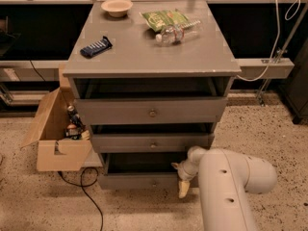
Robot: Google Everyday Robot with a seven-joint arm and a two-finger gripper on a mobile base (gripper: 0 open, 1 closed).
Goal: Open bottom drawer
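The bottom drawer (144,181) is the slimmest grey front of the three, with a tiny centre knob. It stands a little way out and shows a dark inside above its front panel. My gripper (181,177) is at the right part of that front panel, low by the floor. One finger (175,166) reaches over the panel's top edge into the drawer. The other finger (184,188) hangs in front of the panel, so the open gripper straddles the panel. My white arm (226,191) covers the drawer's right end.
The mid-sized drawer (152,143) and the tallest drawer (152,111) also stand slightly out. On the cabinet top are a bowl (117,6), a dark snack bar (96,47), a green bag (163,18) and a bottle (176,32). An open cardboard box (53,143) and a cable (86,186) lie at the left.
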